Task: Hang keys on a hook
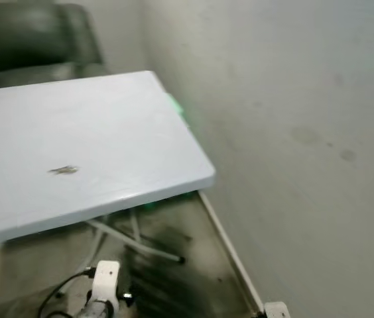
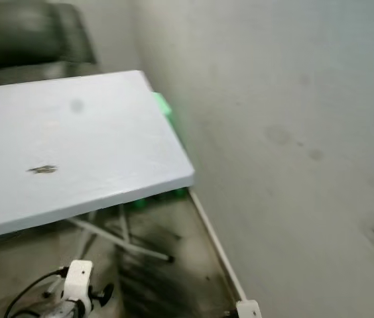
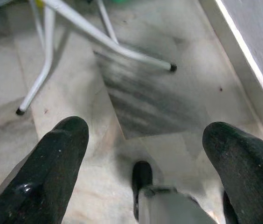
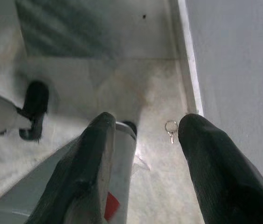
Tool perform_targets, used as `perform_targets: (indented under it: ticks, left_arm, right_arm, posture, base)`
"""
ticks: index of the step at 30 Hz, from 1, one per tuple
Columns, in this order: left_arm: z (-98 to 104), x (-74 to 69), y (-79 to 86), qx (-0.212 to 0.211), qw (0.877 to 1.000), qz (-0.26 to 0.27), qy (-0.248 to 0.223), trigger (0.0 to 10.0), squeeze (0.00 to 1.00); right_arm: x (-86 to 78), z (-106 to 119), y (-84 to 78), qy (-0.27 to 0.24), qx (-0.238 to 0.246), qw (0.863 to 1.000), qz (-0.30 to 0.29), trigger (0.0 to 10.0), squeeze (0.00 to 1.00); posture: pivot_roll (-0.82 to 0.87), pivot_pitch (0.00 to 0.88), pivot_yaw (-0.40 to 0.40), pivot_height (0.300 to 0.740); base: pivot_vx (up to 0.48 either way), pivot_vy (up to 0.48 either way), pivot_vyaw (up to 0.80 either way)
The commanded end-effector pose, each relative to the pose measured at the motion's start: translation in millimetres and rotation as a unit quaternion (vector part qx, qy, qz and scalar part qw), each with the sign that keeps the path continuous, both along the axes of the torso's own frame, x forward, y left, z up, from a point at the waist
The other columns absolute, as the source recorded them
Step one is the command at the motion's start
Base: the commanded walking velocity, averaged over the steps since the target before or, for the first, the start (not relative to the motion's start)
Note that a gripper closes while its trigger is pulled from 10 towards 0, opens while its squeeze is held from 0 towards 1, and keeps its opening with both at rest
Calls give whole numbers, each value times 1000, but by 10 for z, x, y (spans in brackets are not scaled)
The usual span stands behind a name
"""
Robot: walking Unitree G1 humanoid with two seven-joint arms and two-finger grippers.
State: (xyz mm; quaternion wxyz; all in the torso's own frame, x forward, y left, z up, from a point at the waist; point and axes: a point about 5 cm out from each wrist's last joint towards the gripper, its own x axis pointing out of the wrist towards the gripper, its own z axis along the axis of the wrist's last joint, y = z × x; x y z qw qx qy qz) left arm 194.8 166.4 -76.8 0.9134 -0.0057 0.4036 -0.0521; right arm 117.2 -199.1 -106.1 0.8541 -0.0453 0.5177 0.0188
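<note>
A small dark bunch that looks like keys point(image 1: 64, 170) lies flat on the pale blue table point(image 1: 140, 126), left of its middle. Both arms hang low below the table's near edge. The left arm's white wrist point(image 1: 105, 278) is under the table's front. In the left wrist view, my left gripper point(image 3: 148, 135) points down at the floor, open and holding nothing. The right arm's wrist point(image 1: 274, 309) sits by the wall's foot. My right gripper point(image 4: 148, 122) is open too, over the floor by the baseboard. A small metal ring point(image 4: 170, 126) lies on the floor between its fingers.
A plain grey wall point(image 1: 306, 132) runs along the right, close to the table's right edge. A dark sofa point(image 1: 34, 40) stands behind the table. White folding table legs point(image 3: 103, 39) cross the stained floor. Something green point(image 2: 163, 105) sits between the table and the wall.
</note>
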Motion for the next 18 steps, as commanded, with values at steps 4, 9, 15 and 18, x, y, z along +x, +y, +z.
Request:
perform_targets:
  ticks: [4, 9, 15, 18]
  left_arm:
    - [-5, -18, 86, 10, 1000, 1, 6, 10000, 0]
    - [-4, -16, 89, 10, 1000, 2, 7, 10000, 0]
    - [-5, -16, 92, 9, 1000, 4, 8, 10000, 0]
    - [-5, -16, 97, 10, 1000, 5, 8, 10000, 0]
  right_arm:
    - [47, 7, 42, -5, 6, 1000, 0, 10000, 0]
    - [52, 8, 42, -5, 6, 1000, -1, 10000, 0]
    - [60, 10, 49, -6, 7, 1000, 0, 10000, 0]
    - [68, 13, 54, -8, 8, 1000, -1, 10000, 0]
  posture:
    - [-43, 0, 6, 740]
    - [-42, 0, 6, 740]
    - [-40, 0, 6, 740]
    - [-40, 0, 6, 740]
  base:
    - [0, 0, 800]
    - [0, 0, 800]
    - [0, 0, 800]
    - [0, 0, 800]
